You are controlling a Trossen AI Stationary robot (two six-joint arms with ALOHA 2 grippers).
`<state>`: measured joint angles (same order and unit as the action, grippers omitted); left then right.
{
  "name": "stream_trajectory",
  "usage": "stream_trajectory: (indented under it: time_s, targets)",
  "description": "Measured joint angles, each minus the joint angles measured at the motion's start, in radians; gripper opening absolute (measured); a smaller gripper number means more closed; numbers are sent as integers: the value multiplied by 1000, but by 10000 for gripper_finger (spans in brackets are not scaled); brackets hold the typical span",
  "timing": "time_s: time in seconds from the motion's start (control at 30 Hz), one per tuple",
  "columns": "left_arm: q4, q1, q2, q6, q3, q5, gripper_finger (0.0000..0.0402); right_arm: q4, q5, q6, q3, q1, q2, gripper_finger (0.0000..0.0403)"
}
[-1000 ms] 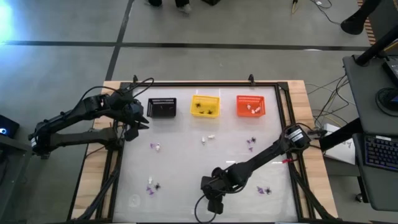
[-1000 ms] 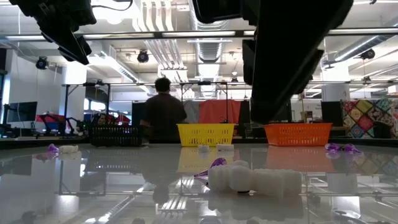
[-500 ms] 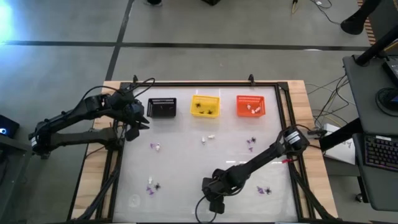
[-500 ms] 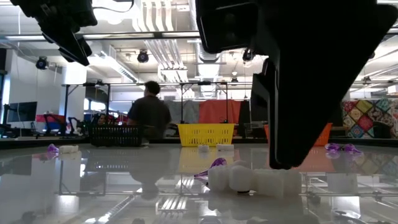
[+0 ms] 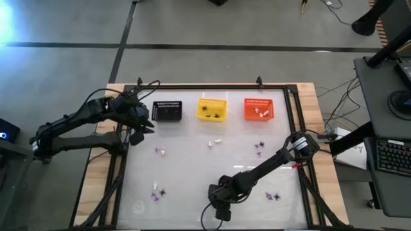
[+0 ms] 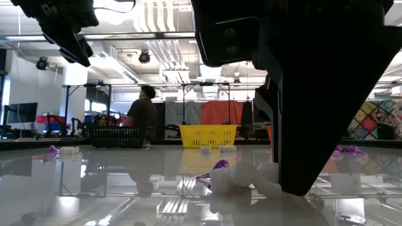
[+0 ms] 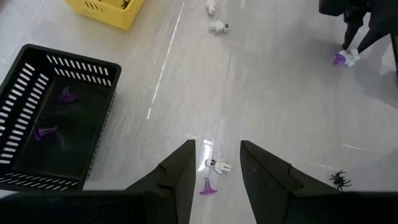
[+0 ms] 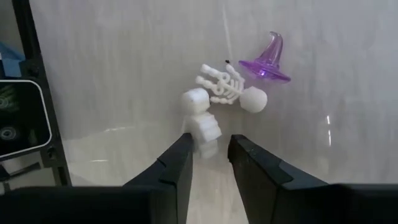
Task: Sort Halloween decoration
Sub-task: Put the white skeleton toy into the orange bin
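Table (image 5: 192,163) of pale glossy board carries three baskets along its far edge: black (image 5: 167,111), yellow (image 5: 212,109) and orange (image 5: 259,108). Both dark arms reach over it. The left gripper (image 7: 214,163) hangs above the board near the black basket, its jaws apart and empty; ahead of and below them lie a small white skeleton (image 7: 219,165) and a purple hat (image 7: 207,186), with a black spider (image 7: 339,180) off to one side. Two purple hats (image 7: 51,113) lie inside the black basket. The right gripper (image 8: 208,152) is down at the near edge of the table, jaws slightly apart with a white mummy figure (image 8: 201,123) between the tips; whether they clamp it I cannot tell. Just beyond that figure lie a white skeleton (image 8: 233,90) and a purple witch hat (image 8: 267,59), touching each other. More tiny trinkets (image 5: 259,147) lie scattered over the board.
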<state>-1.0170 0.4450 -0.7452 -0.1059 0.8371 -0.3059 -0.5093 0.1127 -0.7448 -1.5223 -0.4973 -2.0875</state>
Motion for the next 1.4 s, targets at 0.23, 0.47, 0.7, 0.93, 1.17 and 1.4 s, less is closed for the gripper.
stream_trajectory:
  time_s: [0.23, 0.47, 0.7, 0.93, 1.17, 1.4]
  targets:
    - [0, 0, 0, -8, 0, 0, 109, 6, 4, -43, 0, 2, -2, 22]
    - [0, 0, 0, -11, 0, 0, 109, 3, 4, -109, 0, 2, 5, 10]
    - [0, 0, 0, -12, 0, 1, 109, -24, -9, -111, 5, 2, 47, 8]
    - [0, 0, 0, 10, 0, 3, 109, -92, -17, -122, 5, 2, 101, 8]
    - [0, 0, 0, 14, 0, 8, 109, -270, -109, -203, 4, 23, 166, 8]
    - [-1, 0, 0, 17, 0, 9, 109, -428, -142, -250, 4, 102, 243, 8]
